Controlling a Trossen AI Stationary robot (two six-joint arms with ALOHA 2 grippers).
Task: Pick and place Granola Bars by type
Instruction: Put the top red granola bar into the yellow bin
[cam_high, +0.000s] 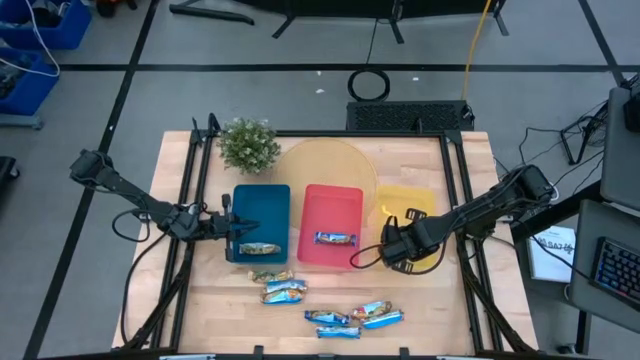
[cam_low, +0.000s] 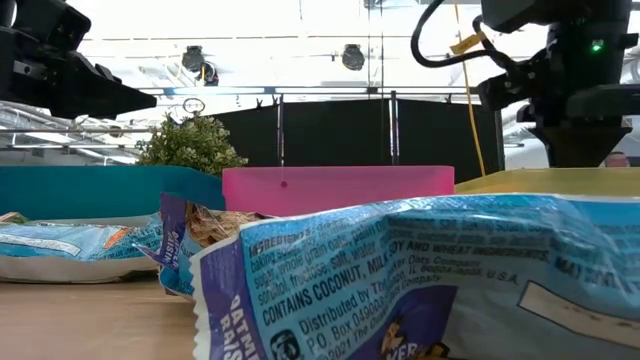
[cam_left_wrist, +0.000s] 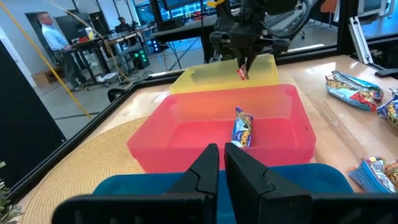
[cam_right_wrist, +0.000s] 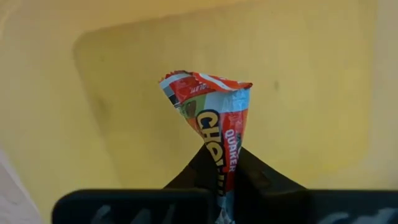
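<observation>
My right gripper (cam_right_wrist: 221, 158) hangs over the yellow tray (cam_high: 400, 203), shut on a red-orange wrapped granola bar (cam_right_wrist: 214, 109). In the left wrist view the same bar (cam_left_wrist: 242, 73) shows small beneath that gripper. My left gripper (cam_left_wrist: 221, 165) hovers shut and empty above the blue tray (cam_high: 262, 205). One bar (cam_high: 258, 248) lies flat in the blue tray. A dark-blue accented bar (cam_left_wrist: 244, 126) lies flat in the red tray (cam_high: 332, 200). Several light-blue bars (cam_high: 283, 290) lie flat on the wood near the table's near edge. My right gripper pinches the red-orange bar between its two fingers at one end of the wrapper (cam_right_wrist: 224, 146). The fingers come from above, pointing down. The bar hangs below them with its crimped free end (cam_right_wrist: 208, 87) lowest, over the inside of the yellow tray.
A small potted plant (cam_high: 248, 143) stands at the far left, and a round woven mat (cam_high: 325, 165) lies under the trays' far ends. More loose bars (cam_high: 375, 315) lie near the front edge. Black frame rails (cam_high: 458, 200) run along the table's sides. A person (cam_left_wrist: 46, 28) stands far off in the room.
</observation>
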